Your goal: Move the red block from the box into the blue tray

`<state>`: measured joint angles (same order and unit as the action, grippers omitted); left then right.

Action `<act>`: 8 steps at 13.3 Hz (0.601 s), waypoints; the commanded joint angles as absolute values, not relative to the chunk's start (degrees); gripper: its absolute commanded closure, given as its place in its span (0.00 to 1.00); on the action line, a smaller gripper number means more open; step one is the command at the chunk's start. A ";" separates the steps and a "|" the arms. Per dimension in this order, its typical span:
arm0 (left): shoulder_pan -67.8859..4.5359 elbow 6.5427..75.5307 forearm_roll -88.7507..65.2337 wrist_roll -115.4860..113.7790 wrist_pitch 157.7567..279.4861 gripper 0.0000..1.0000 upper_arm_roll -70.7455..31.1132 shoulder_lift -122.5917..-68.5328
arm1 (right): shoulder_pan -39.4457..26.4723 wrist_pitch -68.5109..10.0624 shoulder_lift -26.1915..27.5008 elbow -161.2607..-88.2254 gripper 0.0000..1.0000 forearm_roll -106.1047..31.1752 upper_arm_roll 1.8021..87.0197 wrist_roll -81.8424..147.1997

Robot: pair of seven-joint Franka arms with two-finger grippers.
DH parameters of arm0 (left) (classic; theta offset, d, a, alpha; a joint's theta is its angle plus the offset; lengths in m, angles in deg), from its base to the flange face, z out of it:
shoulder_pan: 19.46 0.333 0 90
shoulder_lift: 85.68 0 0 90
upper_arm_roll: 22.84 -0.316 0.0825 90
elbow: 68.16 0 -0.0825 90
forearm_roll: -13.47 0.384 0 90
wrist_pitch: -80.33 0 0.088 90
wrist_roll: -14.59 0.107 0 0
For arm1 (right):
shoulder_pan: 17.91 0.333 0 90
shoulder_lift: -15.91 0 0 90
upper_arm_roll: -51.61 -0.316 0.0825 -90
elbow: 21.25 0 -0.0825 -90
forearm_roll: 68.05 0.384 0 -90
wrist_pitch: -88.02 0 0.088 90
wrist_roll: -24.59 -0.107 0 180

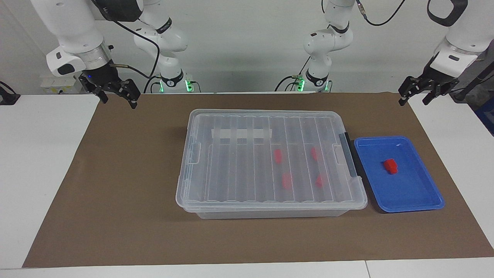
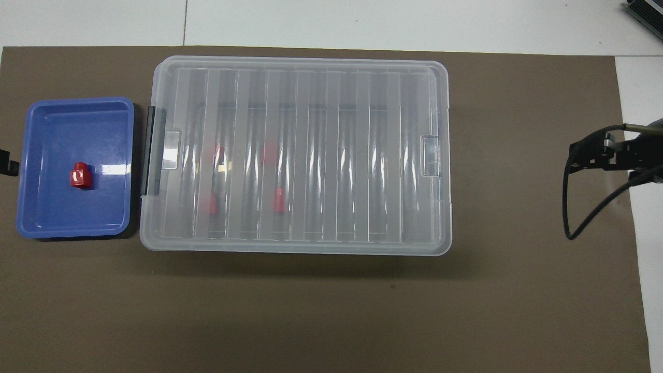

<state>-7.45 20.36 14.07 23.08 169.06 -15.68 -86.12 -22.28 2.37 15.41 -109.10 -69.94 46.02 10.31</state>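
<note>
One red block [image 1: 390, 166] [image 2: 81, 176] lies alone in the blue tray [image 1: 401, 209] [image 2: 72, 233]. The tray sits beside the box [image 1: 270, 213] [image 2: 295, 248] at the left arm's end of the table. The box's clear ribbed lid [image 1: 231, 162] is on. Several more red blocks [image 1: 278, 155] show blurred through it. My left gripper [image 1: 413, 101] hangs open and empty over the mat's corner, well clear of the tray. Only its tip [image 2: 8, 168] shows in the overhead view. My right gripper [image 1: 119, 101] [image 2: 575, 155] hangs open and empty over the mat's edge at the right arm's end.
A brown mat [image 1: 127, 200] covers the white table [image 1: 34, 162]. A black clip handle [image 1: 349, 154] sits on the box's end next to the tray. A black cable [image 2: 585, 217] loops below the right gripper.
</note>
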 commanded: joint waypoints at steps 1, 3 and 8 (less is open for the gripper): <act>-8.12 23.25 14.78 22.15 171.99 0.00 -16.08 -84.27 | -22.57 2.33 17.75 -111.78 0.00 -70.34 45.64 12.45; -8.12 22.81 14.78 22.24 171.39 0.00 -16.08 -84.27 | -22.66 2.24 17.67 -111.43 0.00 -70.34 45.64 16.05; -9.35 22.81 14.70 22.06 168.66 0.00 -16.08 -83.92 | -22.75 2.07 17.31 -110.73 0.00 -69.90 45.72 16.77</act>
<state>-8.60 21.11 14.08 22.72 169.45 -15.66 -85.59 -22.10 2.38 16.24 -109.85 -69.94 46.02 15.44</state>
